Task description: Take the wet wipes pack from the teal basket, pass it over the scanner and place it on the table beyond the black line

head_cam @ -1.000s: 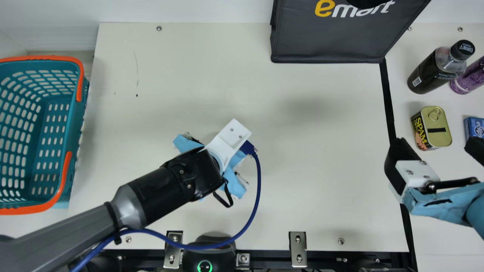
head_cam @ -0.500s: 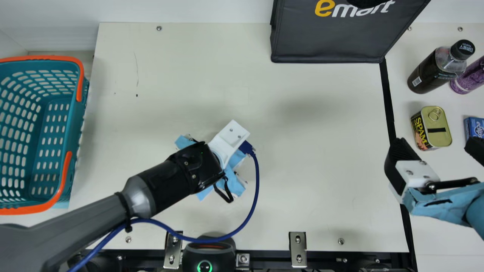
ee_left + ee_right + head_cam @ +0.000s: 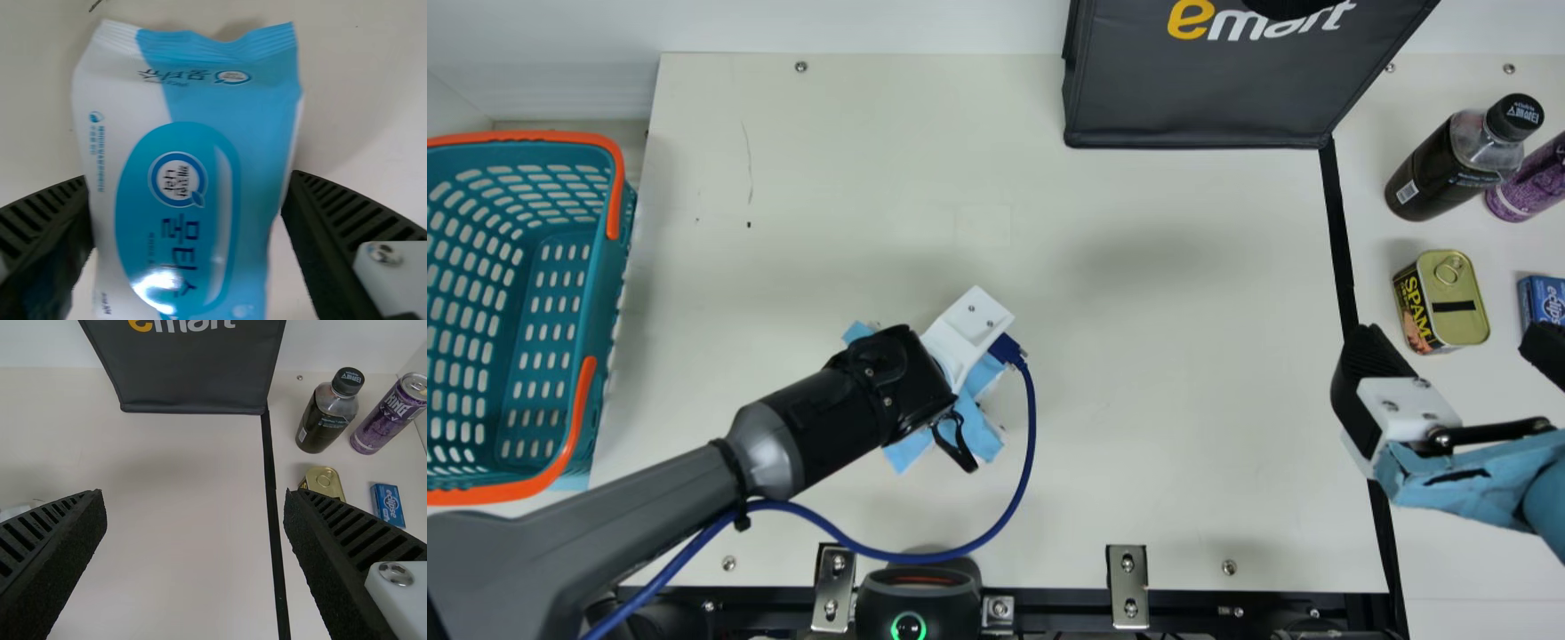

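My left gripper (image 3: 967,333) is over the middle-left of the table in the main view, and its arm covers what lies beneath. In the left wrist view the blue-and-white wet wipes pack (image 3: 180,173) lies between the open fingers of my left gripper (image 3: 190,187), not yet held. The scanner (image 3: 911,600) stands at the table's near edge, below that gripper in the main view. At the right, near the black line (image 3: 1338,236), my right gripper (image 3: 1454,342) is open with nothing held; the right wrist view shows wide space within my right gripper (image 3: 195,497). No item shows inside the teal basket (image 3: 605,293).
Beyond the line stand a dark bottle (image 3: 1449,169), a purple can (image 3: 1529,182), a meat tin (image 3: 1458,298) and a small blue box (image 3: 1543,298). A black bag (image 3: 1200,98) is at the far edge. A blue cable (image 3: 1027,462) loops from my left gripper.
My left forearm has swung upward and to the right in the main view, while its gripper end has shifted only slightly. The right arm and the table's items have stayed put.
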{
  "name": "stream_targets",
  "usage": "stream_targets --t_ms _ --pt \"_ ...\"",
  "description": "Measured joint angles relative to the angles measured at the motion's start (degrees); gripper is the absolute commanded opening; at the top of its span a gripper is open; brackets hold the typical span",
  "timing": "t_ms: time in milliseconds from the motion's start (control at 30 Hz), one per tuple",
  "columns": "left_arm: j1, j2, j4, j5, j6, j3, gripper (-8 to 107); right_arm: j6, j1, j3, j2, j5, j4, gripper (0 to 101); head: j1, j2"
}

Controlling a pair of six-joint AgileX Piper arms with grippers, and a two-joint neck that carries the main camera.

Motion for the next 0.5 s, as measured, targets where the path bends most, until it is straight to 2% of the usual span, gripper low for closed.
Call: stream_targets --t_ms 300,500 --pt "0.11 -0.43 0.13 -0.54 0.21 0.55 -8 0.0 0.0 0.0 0.0 0.0 0.0 95 0.0 0.0" --pt "0.11 -1.35 0.9 -1.12 0.09 1.15 -8 0.0 0.0 0.0 0.0 0.0 0.0 95 0.0 0.0"
